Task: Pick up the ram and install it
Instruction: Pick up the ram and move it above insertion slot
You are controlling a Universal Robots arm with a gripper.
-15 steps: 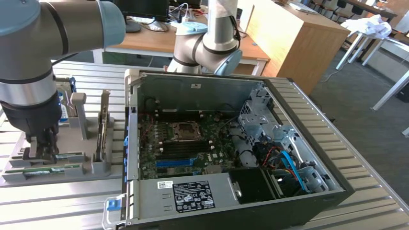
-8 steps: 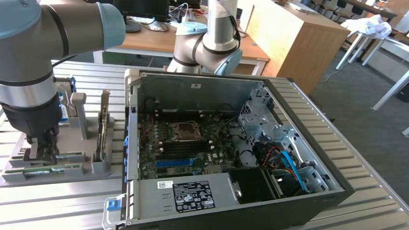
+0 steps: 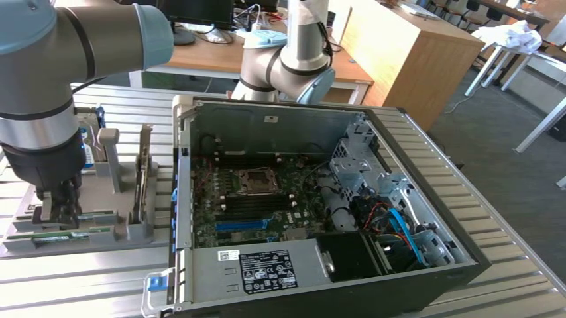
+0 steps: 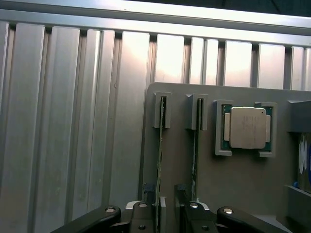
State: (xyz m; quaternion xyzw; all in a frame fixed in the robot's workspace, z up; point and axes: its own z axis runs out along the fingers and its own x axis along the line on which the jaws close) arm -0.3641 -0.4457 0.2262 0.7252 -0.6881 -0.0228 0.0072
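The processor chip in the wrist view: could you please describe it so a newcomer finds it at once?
On the ribbed metal table lies a grey holder plate. The chip lies flat in a square pocket of it. Unlike the two long green sticks standing on edge beside it, it is square and silver.

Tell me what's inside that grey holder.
The grey holder carries two green sticks on edge: the ram, between the fingers of the open gripper, and a second stick, plus a silver processor. The gripper covers one end of each stick.
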